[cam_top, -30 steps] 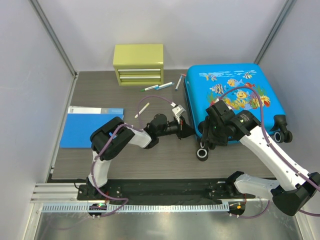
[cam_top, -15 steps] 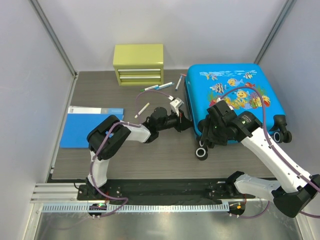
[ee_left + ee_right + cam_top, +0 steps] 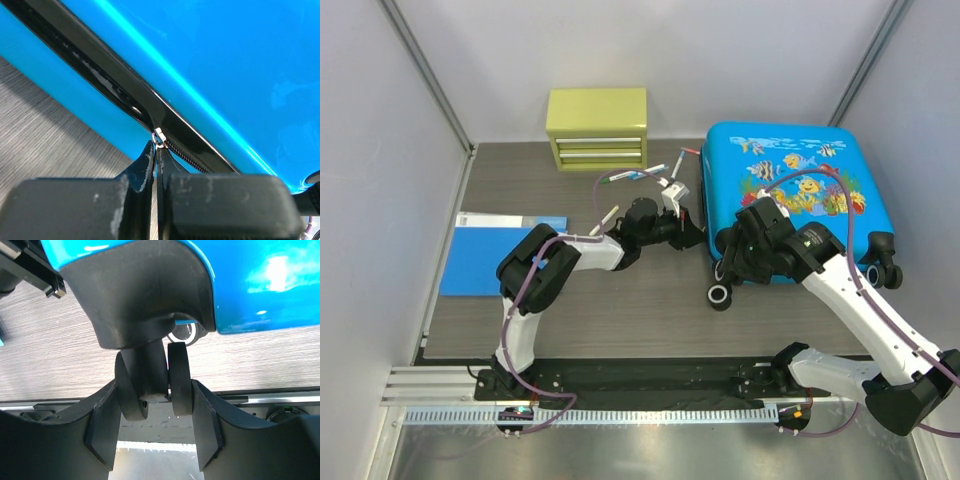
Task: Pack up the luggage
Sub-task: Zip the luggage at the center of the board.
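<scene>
The luggage [image 3: 790, 190], a bright-blue fish-print suitcase, lies closed at the right of the table. My left gripper [image 3: 692, 232] is at its left side edge, shut on the zipper pull [image 3: 159, 138] where it meets the black zipper track [image 3: 100, 75]. Only the silver ring shows above the fingertips [image 3: 146, 156]. My right gripper [image 3: 724, 282] is at the near-left corner, shut on the black twin wheel [image 3: 152, 382]. That wheel sits between its fingers [image 3: 106, 425], under the black corner housing [image 3: 135, 295].
A yellow-green drawer box [image 3: 597, 128] stands at the back. A flat blue folder [image 3: 490, 255] lies at the left. Pens [image 3: 640, 173] and a white marker [image 3: 609, 217] lie between the box and the suitcase. More wheels [image 3: 892, 270] stick out at the suitcase's right.
The suitcase has shifted away from the arms and slightly right. My left gripper has moved farther back along its left edge, still pinching the pull. The right gripper followed with the wheel.
</scene>
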Controlling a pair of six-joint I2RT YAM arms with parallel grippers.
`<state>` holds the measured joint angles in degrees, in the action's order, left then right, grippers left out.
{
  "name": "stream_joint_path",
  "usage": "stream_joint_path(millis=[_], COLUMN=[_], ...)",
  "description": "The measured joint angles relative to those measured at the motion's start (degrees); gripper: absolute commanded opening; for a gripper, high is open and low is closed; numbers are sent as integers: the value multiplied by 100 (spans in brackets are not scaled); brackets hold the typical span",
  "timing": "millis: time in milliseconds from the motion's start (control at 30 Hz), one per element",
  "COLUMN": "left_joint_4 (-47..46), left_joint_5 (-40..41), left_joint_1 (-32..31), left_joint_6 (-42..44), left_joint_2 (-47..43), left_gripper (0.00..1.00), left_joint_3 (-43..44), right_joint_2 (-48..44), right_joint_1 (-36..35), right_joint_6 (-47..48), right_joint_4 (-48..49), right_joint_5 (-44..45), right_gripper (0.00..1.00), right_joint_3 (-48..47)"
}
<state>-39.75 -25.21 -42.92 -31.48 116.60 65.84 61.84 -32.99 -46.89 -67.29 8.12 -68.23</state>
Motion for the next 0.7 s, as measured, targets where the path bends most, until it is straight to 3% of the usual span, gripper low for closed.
stream_joint_path(millis=[233,467,700], left_joint_4=[319,1082,1386], left_joint_5=[-33,35,713], left_joint_1=[46,153,446], left_joint_6=[-2,-55,-109], left_joint_2=[92,387,527], left_gripper=[0,0,0], left_joint_3=[260,1064,1449], right_joint_2=[2,7,-13], right_joint_1=[0,9,-105], right_joint_6=[90,177,476], right_joint_4=[39,138,-756], right_joint_5=[-37,-85,-691], right_gripper=[1,1,1], right_joint_3=[0,2,-15])
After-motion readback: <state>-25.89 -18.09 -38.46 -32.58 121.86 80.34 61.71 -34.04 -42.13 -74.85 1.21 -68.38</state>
